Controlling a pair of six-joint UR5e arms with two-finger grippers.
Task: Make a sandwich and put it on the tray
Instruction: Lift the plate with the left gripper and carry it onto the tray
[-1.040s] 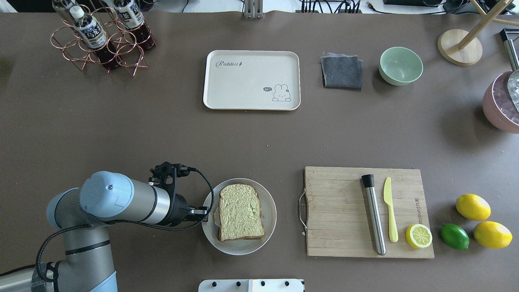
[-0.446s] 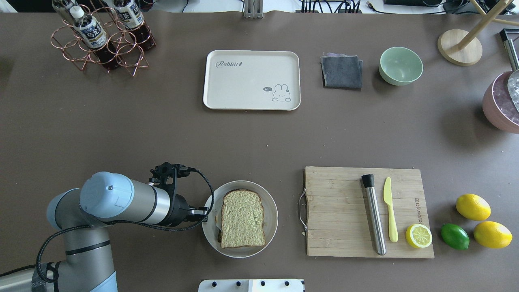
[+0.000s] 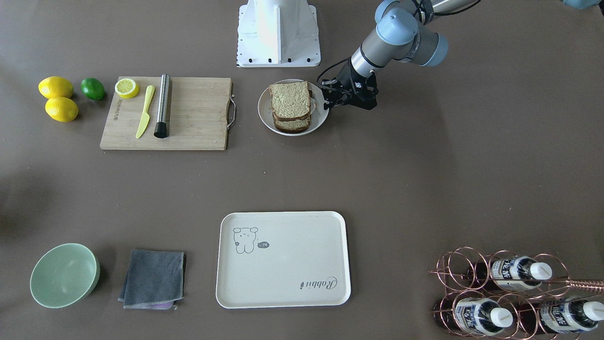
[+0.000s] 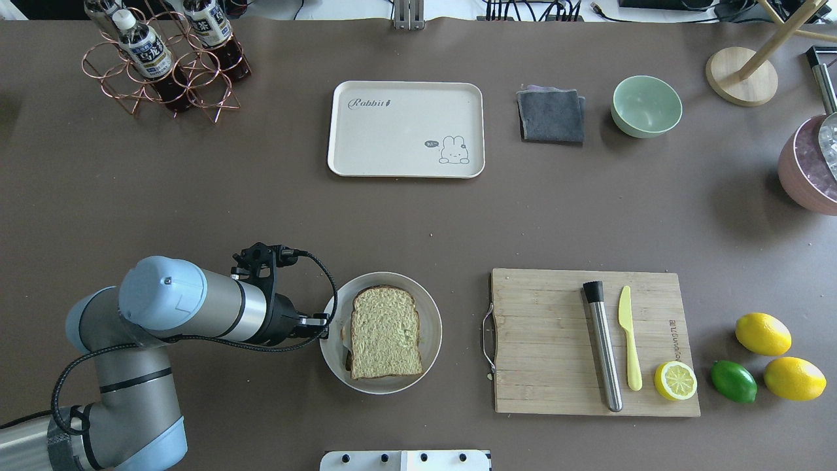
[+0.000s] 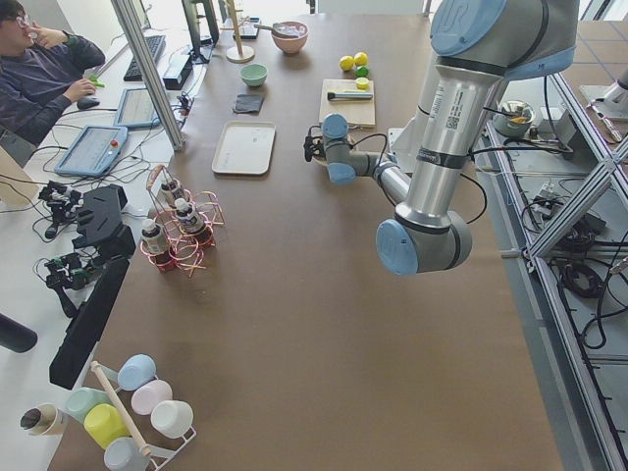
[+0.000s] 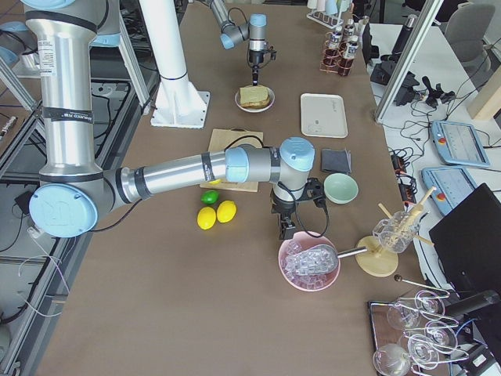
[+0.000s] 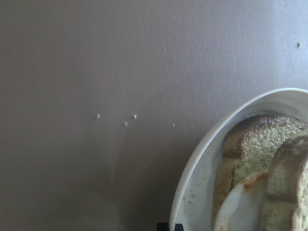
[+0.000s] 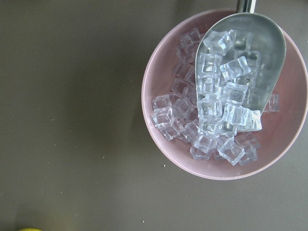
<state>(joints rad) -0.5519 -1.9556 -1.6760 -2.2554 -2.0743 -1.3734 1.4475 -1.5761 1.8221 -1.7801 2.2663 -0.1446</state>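
One sandwich [image 4: 384,337], two slices, lies on one plate [image 4: 433,327], whose rim the left hand [image 4: 324,320] pinches. One tray [image 4: 405,140] lies well beyond the plate. Right hand [image 6: 282,232]: open and empty.

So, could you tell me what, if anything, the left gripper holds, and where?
The left gripper appears to pinch the plate by its rim nearest that arm.

Brown-crusted bread-and-egg sandwich [image 4: 384,332] sits on round white plate [image 4: 428,306], at the robot's edge. Rectangular wooden cutting board [image 4: 543,340] is right of plate; two yellow lemons [image 4: 762,333] and green lime [image 4: 734,381] are right of board. Flat cream rectangular tray [image 4: 392,137] is across the table from plate. Folded grey cloth [image 4: 551,116], then pale green bowl [image 4: 646,106], lie to its right. Copper wire bottle rack [image 4: 163,72] is in far-left corner.
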